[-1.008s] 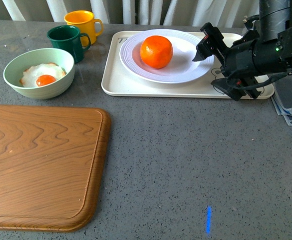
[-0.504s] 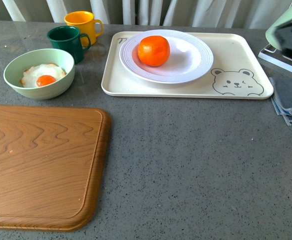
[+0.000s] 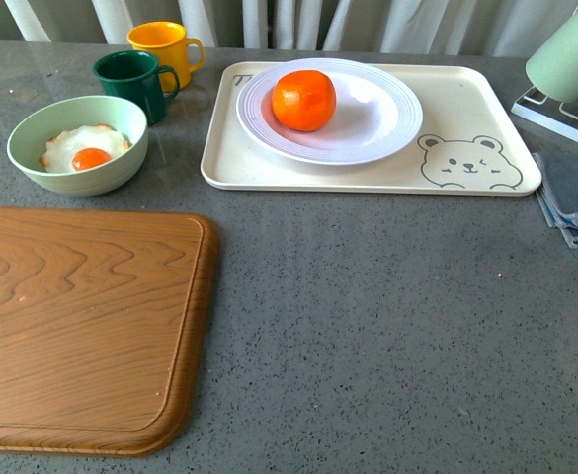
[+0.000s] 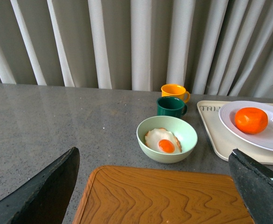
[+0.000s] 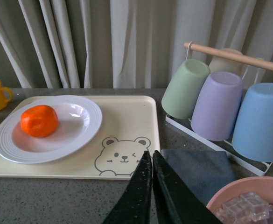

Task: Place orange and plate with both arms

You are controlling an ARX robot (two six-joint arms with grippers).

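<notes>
Risk: round glossy orange (image 3: pixel 303 100) sits off-centre in the ribbed white plate (image 3: pixel 387 123) and may roll if jolted; left gripper (image 4: pixel 155 186) spread, right gripper (image 5: pixel 152 163) pressed together, both empty.

Left hand (image 4: pixel 155 186) spread wide; right hand (image 5: pixel 152 186) closed, empty.

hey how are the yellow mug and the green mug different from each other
The yellow mug is bright yellow-orange; the green mug is dark green. The yellow mug stands farther back, near the curtain, while the green mug stands in front of it, closer to the pale green bowl. Both are upright with handles on the same side, look alike in shape, and nothing shows inside either.
</notes>
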